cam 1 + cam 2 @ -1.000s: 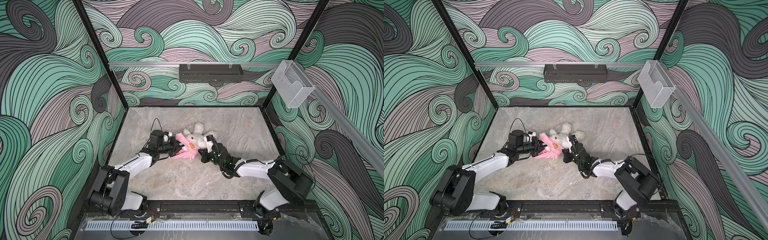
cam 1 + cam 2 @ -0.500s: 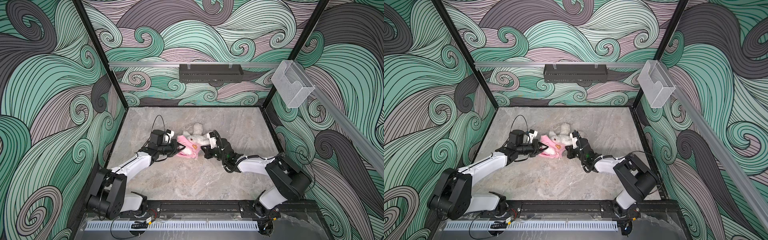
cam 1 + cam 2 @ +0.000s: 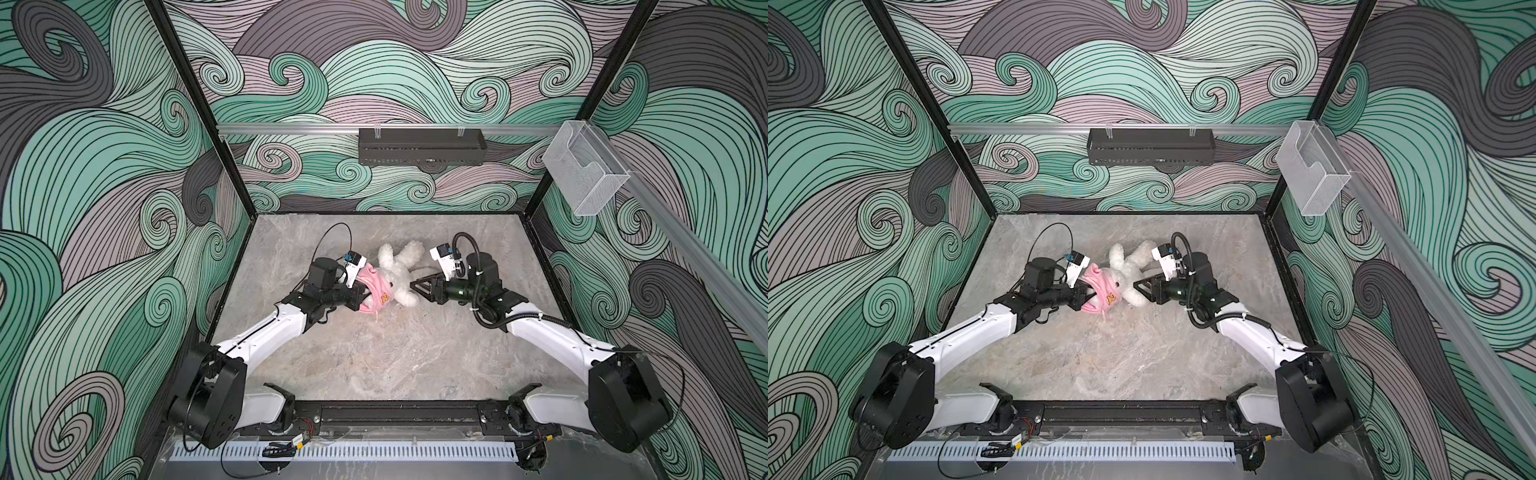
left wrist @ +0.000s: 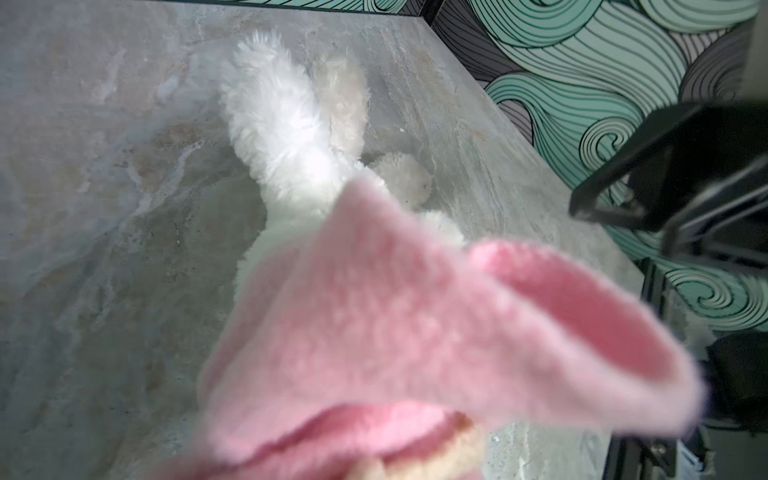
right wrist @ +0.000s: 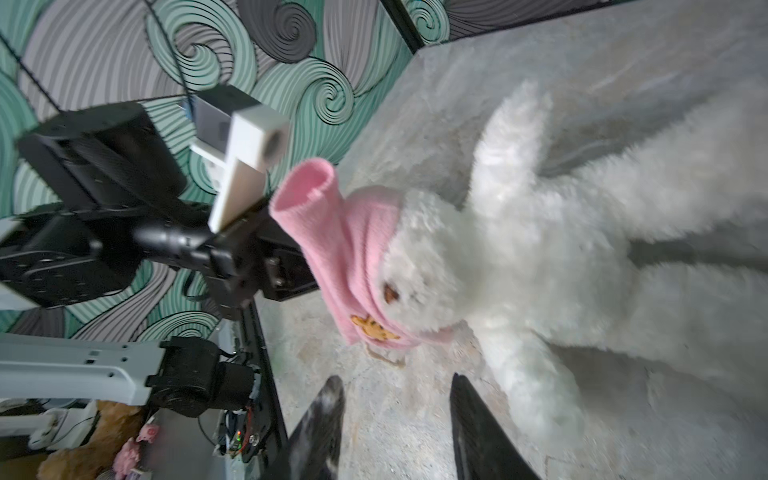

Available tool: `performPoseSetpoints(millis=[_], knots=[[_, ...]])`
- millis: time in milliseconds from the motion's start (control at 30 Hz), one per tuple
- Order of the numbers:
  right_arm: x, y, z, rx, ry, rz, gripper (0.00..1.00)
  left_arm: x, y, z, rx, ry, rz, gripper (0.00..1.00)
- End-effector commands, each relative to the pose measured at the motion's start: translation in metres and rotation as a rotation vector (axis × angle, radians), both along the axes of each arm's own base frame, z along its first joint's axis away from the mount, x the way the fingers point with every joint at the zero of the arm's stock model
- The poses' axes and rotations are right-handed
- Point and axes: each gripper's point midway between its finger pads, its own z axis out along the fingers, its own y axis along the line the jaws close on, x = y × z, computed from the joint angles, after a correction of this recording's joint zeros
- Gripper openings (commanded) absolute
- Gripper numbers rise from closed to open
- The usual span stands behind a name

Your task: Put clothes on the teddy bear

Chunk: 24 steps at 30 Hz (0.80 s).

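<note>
The fluffy white plush teddy bear (image 3: 399, 266) has a long, soft, shaggy pile, and the small pink knitted shirt (image 3: 374, 286) is a fuzzy matt ribbed cloth with a flat orange print. The grey marbled tabletop (image 3: 374, 357) looks like smooth, matt stone to me. Up on the walls, the silvery-white box (image 3: 582, 174) is metal mesh, the long silver rail (image 3: 291, 128) brushed metal, and the black perforated tray (image 3: 422, 145) matt metal.
</note>
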Motion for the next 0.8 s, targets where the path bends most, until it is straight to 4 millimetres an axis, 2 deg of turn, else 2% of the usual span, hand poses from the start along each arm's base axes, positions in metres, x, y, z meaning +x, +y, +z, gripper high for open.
performPoseSetpoints(millis=[0,67,133,233,367,667,767], knots=[[-0.007,0.012,0.016,0.045,0.087,0.083,0.44,0.008,-0.008,0.029,0.026,-0.213,-0.080,0.00],[0.004,0.014,0.013,0.022,0.116,0.056,0.42,0.004,-0.012,0.030,0.032,-0.266,-0.125,0.00],[0.013,0.025,0.013,0.036,0.163,0.077,0.37,0.005,-0.016,0.028,0.064,-0.305,-0.156,0.00],[0.017,0.040,0.013,0.054,0.222,0.142,0.36,0.001,-0.021,0.022,0.109,-0.327,-0.219,0.00],[0.026,0.047,0.007,0.040,0.236,0.136,0.36,0.001,-0.024,0.020,0.134,-0.355,-0.248,0.00],[0.024,0.070,-0.026,0.002,0.331,0.175,0.35,0.002,-0.027,0.011,0.163,-0.346,-0.263,0.00],[0.023,0.068,-0.036,-0.024,0.340,0.163,0.35,0.001,-0.028,0.010,0.167,-0.335,-0.264,0.00]])
